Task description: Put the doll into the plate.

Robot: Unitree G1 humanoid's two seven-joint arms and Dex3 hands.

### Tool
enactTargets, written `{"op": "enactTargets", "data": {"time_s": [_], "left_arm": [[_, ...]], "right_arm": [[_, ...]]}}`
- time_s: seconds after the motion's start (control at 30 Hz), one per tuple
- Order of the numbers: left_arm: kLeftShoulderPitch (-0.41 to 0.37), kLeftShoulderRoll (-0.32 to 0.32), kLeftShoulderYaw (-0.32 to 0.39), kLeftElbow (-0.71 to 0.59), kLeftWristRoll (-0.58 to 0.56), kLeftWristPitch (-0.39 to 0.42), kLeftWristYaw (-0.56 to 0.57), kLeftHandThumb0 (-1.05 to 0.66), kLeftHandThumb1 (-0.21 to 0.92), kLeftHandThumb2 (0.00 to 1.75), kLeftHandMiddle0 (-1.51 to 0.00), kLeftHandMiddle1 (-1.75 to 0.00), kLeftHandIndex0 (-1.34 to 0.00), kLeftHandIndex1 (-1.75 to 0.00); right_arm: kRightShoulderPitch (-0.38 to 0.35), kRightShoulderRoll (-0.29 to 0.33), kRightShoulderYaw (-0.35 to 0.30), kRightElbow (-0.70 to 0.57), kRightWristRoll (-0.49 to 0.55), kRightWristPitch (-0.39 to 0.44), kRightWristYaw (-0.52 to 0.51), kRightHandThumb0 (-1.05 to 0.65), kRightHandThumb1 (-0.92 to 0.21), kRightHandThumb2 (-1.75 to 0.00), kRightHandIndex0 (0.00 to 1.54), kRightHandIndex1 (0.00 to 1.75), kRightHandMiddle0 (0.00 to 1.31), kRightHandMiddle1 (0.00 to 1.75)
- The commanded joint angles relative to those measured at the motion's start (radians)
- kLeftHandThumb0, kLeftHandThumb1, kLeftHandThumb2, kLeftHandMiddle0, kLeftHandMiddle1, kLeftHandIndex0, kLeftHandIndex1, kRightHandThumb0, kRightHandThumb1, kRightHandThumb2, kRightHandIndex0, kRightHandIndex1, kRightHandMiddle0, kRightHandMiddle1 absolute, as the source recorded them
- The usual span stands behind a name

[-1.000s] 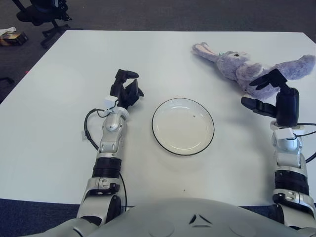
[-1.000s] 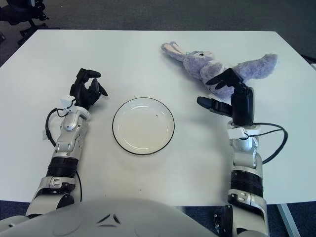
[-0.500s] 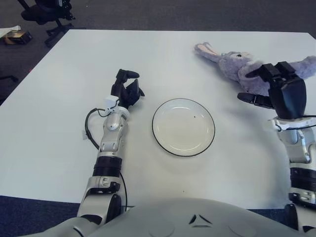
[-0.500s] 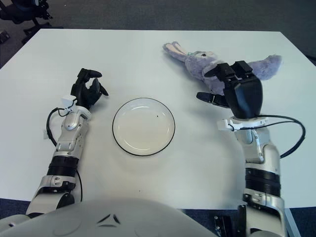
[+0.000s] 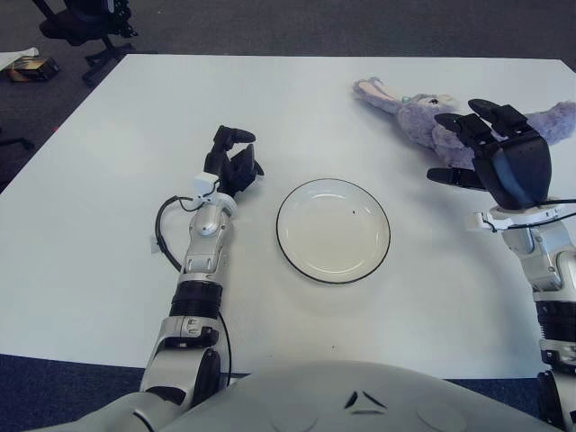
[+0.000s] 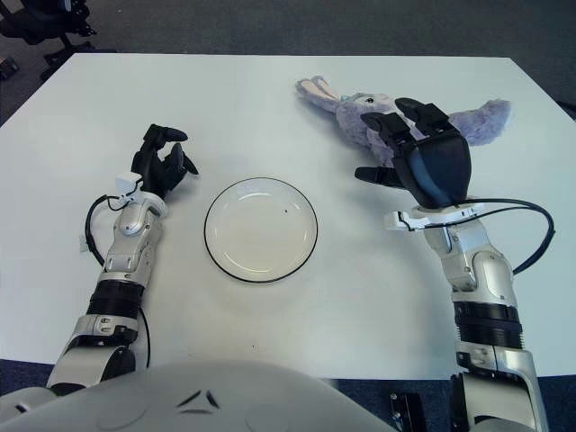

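Observation:
A purple plush rabbit doll (image 6: 360,115) lies on its side at the back right of the white table, ears pointing left. A white plate (image 5: 333,230) with a dark rim sits empty at the table's middle. My right hand (image 5: 481,148) is raised over the doll's body with its fingers spread, holding nothing; it hides part of the doll. My left hand (image 5: 231,162) shows left of the plate, fingers curled and empty.
The white table (image 5: 108,207) spans the view. A black cable (image 5: 162,234) loops beside my left forearm. An office chair base (image 5: 85,22) stands on the dark floor beyond the table's back left corner.
My right hand has risen and moved back toward the doll, and now its spread fingers hang over the doll's body. The left hand and the plate stay put.

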Motion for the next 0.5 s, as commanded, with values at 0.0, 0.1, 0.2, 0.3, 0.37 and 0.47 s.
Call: {"op": "enactTargets", "data": {"time_s": [0.0,0.1,0.2,0.3,0.37,0.47], "left_arm": [[0.058,-0.01,-0.002,0.055,0.009,-0.017,-0.003,-0.36,0.82,0.65,-0.82,-1.75,-0.27,-1.75],[0.054,-0.008,-0.001,0.063,0.008,-0.021,-0.005,-0.36,0.82,0.65,-0.82,-1.75,-0.27,-1.75],[0.052,-0.007,0.0,0.069,0.007,-0.024,-0.006,-0.36,0.82,0.65,-0.82,-1.75,-0.27,-1.75],[0.051,-0.006,0.0,0.07,0.007,-0.025,-0.006,-0.36,0.81,0.65,-0.82,-1.75,-0.27,-1.75],[0.051,-0.005,0.0,0.07,0.007,-0.025,-0.007,-0.36,0.81,0.66,-0.82,-1.75,-0.27,-1.75],[0.052,-0.003,0.001,0.071,0.007,-0.025,-0.009,-0.36,0.81,0.66,-0.82,-1.75,-0.27,-1.75]], "right_arm": [[-0.028,-0.022,0.021,-0.024,-0.008,0.036,-0.001,-0.64,-0.92,-0.11,0.58,0.0,0.55,0.21],[-0.041,-0.03,0.036,-0.03,-0.012,0.062,0.004,-0.65,-0.92,-0.12,0.57,0.0,0.54,0.19],[-0.05,-0.039,0.048,-0.037,-0.015,0.083,0.011,-0.67,-0.92,-0.13,0.55,0.0,0.54,0.14],[-0.05,-0.049,0.056,-0.049,-0.024,0.108,0.018,-0.68,-0.92,-0.14,0.51,0.0,0.5,0.1],[-0.05,-0.053,0.059,-0.062,-0.034,0.13,0.026,-0.7,-0.92,-0.14,0.48,0.0,0.47,0.08],[-0.051,-0.058,0.067,-0.075,-0.038,0.155,0.036,-0.71,-0.92,-0.15,0.46,0.0,0.46,0.07]]}}
